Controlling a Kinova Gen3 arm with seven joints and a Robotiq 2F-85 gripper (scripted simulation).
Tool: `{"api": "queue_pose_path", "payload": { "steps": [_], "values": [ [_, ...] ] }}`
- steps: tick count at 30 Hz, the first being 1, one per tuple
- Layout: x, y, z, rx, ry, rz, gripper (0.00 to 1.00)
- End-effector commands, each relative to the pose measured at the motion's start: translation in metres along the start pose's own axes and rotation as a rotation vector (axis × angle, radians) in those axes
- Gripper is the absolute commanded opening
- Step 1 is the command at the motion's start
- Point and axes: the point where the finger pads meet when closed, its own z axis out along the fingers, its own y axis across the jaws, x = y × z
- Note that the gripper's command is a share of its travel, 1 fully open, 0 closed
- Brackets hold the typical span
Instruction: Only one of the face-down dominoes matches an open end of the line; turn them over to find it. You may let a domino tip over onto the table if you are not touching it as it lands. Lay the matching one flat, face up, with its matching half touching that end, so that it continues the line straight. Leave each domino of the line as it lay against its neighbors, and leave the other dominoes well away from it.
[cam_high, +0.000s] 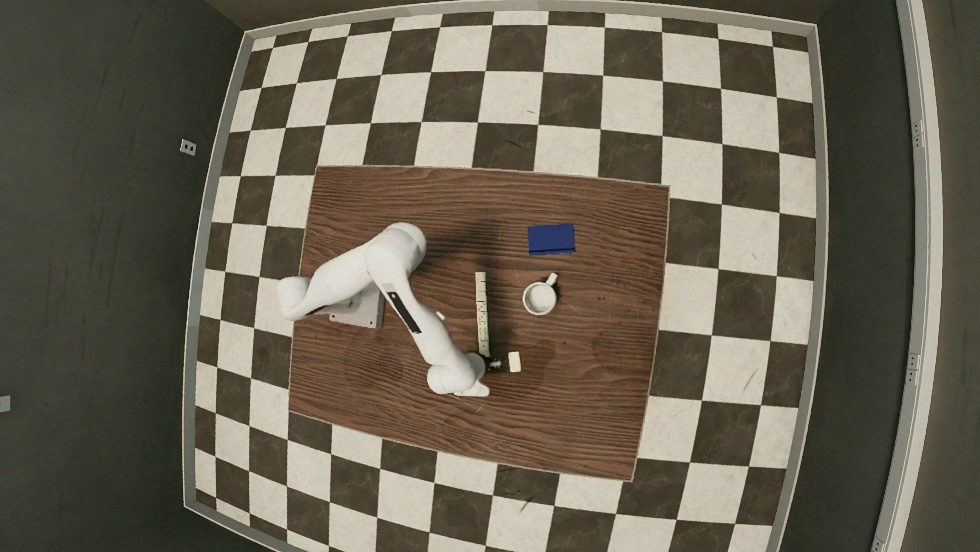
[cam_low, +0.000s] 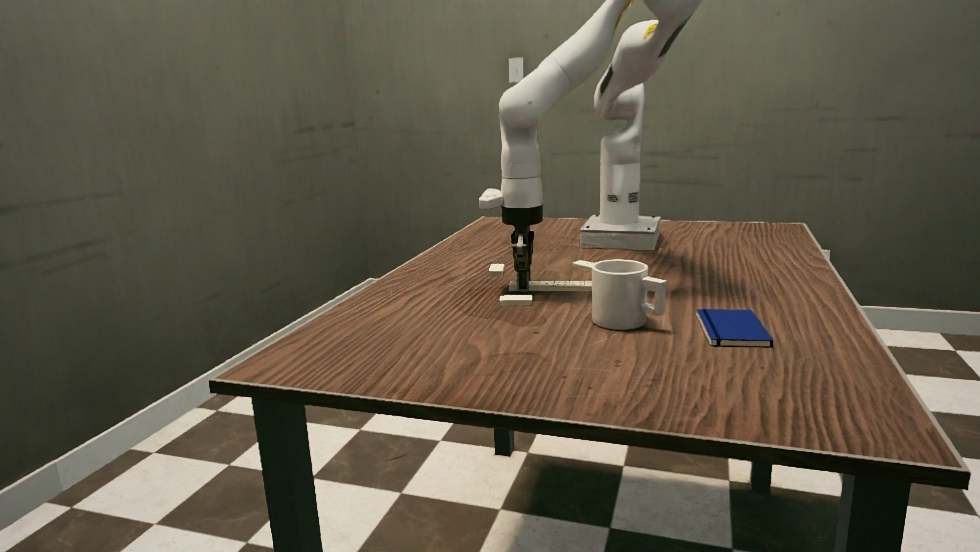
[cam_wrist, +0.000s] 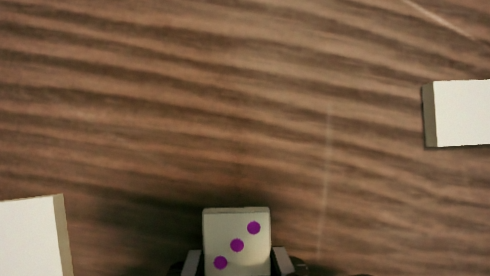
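Observation:
My gripper (cam_high: 489, 362) (cam_low: 523, 285) (cam_wrist: 237, 264) points down and is shut on a domino (cam_low: 512, 285) (cam_wrist: 220, 232). The domino lies face up and level, low at the table, three purple pips showing on its outer half; its other half is hidden. It is in line with the line of dominoes (cam_high: 481, 301) (cam_low: 558, 284), at the end nearer the bottom of the top view. Whether they touch cannot be told. One blank-backed domino (cam_high: 515, 362) (cam_low: 515, 300) (cam_wrist: 30, 240) lies beside the gripper. Another (cam_low: 496, 268) (cam_wrist: 462, 114) lies beyond. A third (cam_high: 440, 315) (cam_low: 582, 263) shows beside the arm.
A white mug (cam_high: 539, 298) (cam_low: 619, 294) stands to the right of the line in the top view. A blue notebook (cam_high: 551, 239) (cam_low: 735, 327) lies farther up. The arm's base (cam_high: 357, 309) (cam_low: 619, 237) is on the table's left part.

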Motion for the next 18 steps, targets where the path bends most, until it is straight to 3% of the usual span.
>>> {"api": "queue_pose_path", "payload": {
  "steps": [1, 17, 18],
  "values": [
    [0.0002, -0.0005, -0.0007, 0.002, 0.0, 0.0, 0.32],
    [0.0002, -0.0005, -0.0007, 0.002, 0.0, 0.0, 0.32],
    [0.0002, -0.0005, -0.0007, 0.002, 0.0, 0.0, 0.5]
  ]
}}
